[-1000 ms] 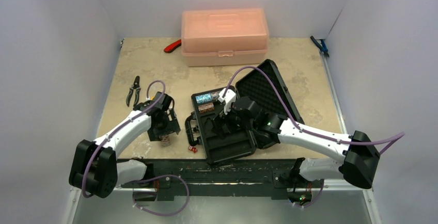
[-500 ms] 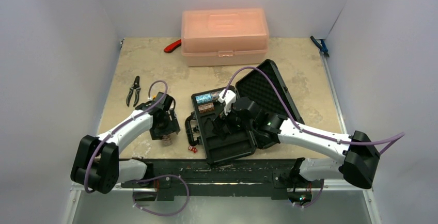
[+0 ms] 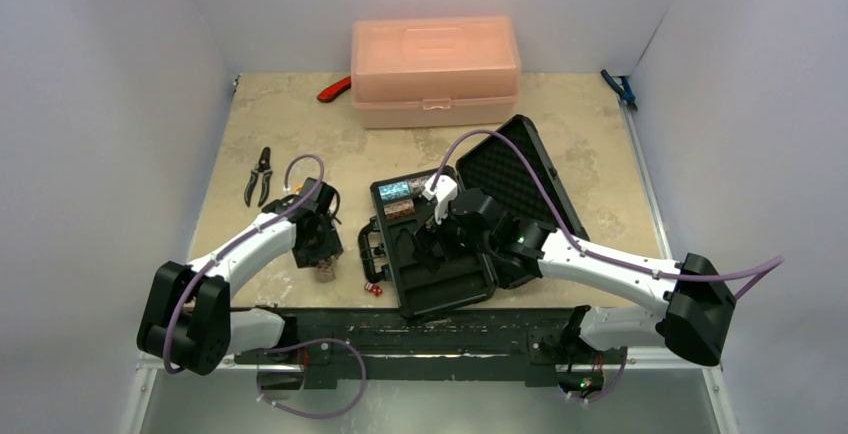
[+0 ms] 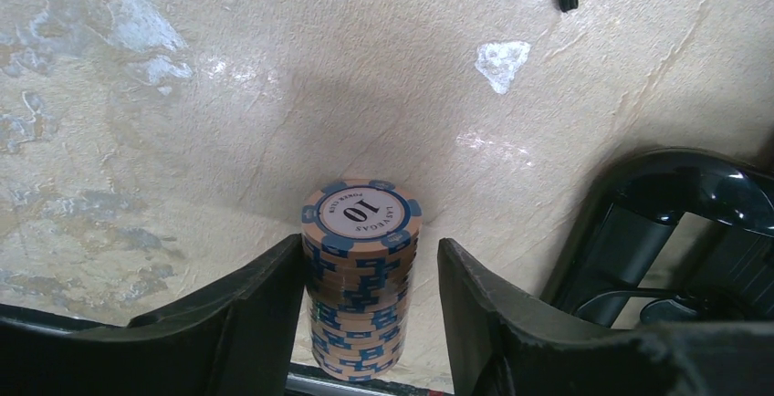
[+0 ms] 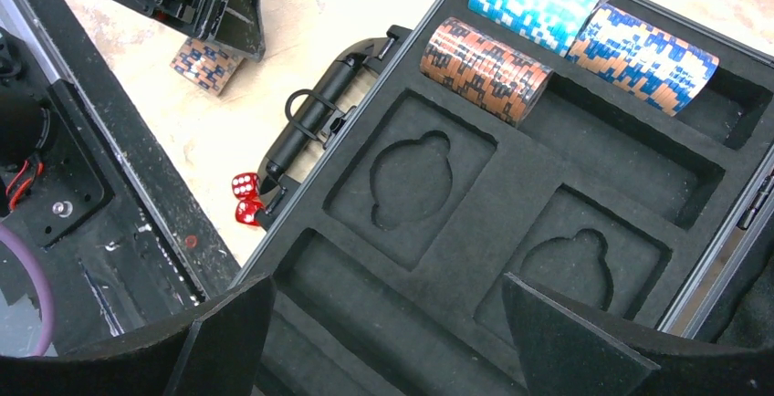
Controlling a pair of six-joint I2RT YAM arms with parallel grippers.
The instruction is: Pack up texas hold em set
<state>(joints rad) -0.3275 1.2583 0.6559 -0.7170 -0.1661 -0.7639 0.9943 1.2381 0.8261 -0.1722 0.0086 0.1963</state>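
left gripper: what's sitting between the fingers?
An upright chip stack, top chip marked 10, stands on the table inside the left gripper. It is not yet clamped: a gap shows on one side. Seen in the left wrist view.

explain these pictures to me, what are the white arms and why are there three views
Two robot arms with two-finger grippers are bolted at a table's near edge. One camera looks down from above; one rides on each wrist. The left gripper straddles an upright chip stack on the table, jaws open, not yet clamped. The right gripper, open and empty, hovers over the black foam case, which holds three chip stacks. Two red dice lie beside it. A pink box sits at the back.
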